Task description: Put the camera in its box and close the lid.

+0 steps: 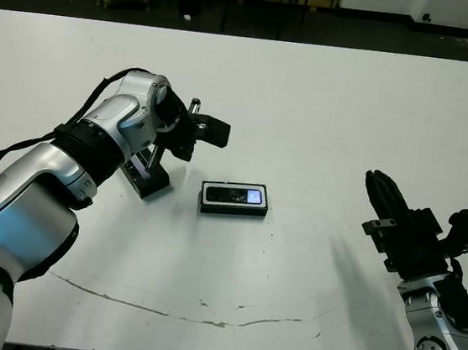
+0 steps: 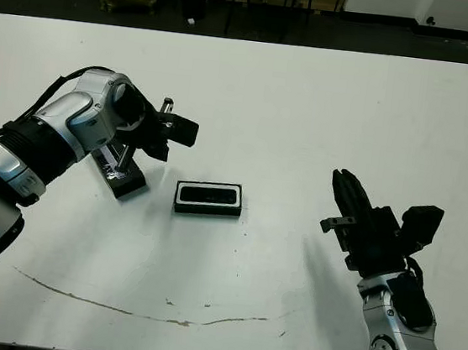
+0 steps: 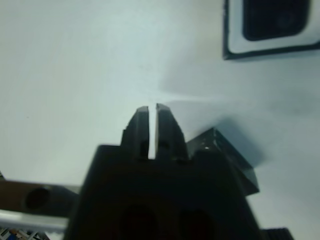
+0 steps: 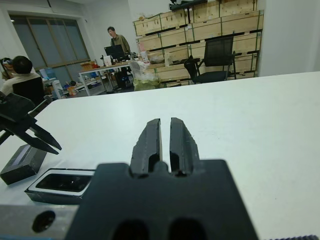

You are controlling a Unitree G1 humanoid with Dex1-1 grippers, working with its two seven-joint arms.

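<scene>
The camera is lying flat inside the box, just left of the middle of the head view's frame, its bluish-white patch showing toward the right end. The white lining is framing the dark bar on all sides, and the box is sitting open on the white table.

The lid is resting on the table just left of the box, apart from it and angled, its pale strip facing up. The left gripper is hovering right over the lid in the left-centre of the frame, its two fingers pressed nearly together with only a sliver of gap and nothing between them.

The right gripper is waiting at the lower right of the frame, well away from the box, its fingers likewise drawn almost closed and gripping nothing. Beyond the table, in the right wrist view, a person is standing at a desk.
</scene>
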